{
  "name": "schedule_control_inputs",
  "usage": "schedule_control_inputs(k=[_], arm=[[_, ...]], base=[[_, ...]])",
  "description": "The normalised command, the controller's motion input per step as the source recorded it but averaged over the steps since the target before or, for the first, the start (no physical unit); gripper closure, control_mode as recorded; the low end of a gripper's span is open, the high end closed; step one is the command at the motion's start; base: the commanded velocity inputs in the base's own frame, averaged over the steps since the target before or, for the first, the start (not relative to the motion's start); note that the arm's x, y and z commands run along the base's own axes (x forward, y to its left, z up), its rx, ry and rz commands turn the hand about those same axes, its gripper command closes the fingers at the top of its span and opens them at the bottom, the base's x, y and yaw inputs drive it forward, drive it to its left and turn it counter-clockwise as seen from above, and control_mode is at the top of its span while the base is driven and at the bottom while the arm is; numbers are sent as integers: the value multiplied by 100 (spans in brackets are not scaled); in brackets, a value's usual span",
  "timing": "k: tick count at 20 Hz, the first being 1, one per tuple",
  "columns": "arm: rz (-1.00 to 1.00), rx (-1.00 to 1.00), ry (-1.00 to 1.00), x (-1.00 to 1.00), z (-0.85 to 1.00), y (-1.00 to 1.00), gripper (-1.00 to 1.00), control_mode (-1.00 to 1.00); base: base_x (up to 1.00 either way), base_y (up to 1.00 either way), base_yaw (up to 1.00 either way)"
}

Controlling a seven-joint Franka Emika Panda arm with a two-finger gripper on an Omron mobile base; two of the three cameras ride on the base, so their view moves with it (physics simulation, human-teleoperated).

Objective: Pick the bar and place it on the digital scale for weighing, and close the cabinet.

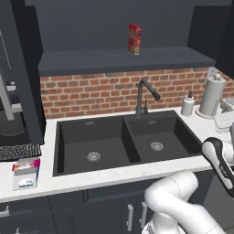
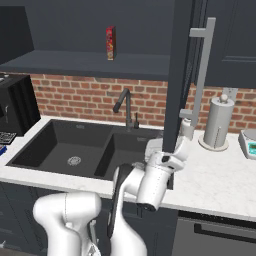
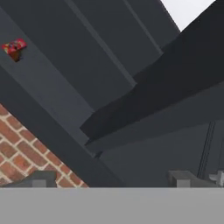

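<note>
Dark cabinet (image 2: 180,75) door hangs open just beyond the wide, empty fingers (image 3: 188,178), the red-wrapped bar (image 1: 134,39) standing on its shelf far above; reaching up could clip the door.

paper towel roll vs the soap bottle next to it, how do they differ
The paper towel roll is taller and wider than the soap bottle. The roll stands on a holder with a round knob on top, while the bottle ends in a small pump. The bottle stands nearer the faucet, and the roll is farther to the right. Both are pale and upright on the white counter, in front of the brick wall.
</note>
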Motion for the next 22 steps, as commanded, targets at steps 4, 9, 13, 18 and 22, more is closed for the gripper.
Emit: schedule_control_inputs(k=[4, 9, 13, 18, 22], arm=[[0, 0, 0, -8, 2, -99, -100, -100], [0, 0, 7, -20, 23, -92, -100, -100], [1, 0, 3, -28, 23, -79, -100, -100], [30, -2, 0, -47, 1, -56, -100, -100], [42, -4, 0, -32, 0, -56, -100, -100]], base=[[0, 0, 0], [0, 0, 0], [0, 0, 0], [0, 0, 0], [0, 0, 0]])
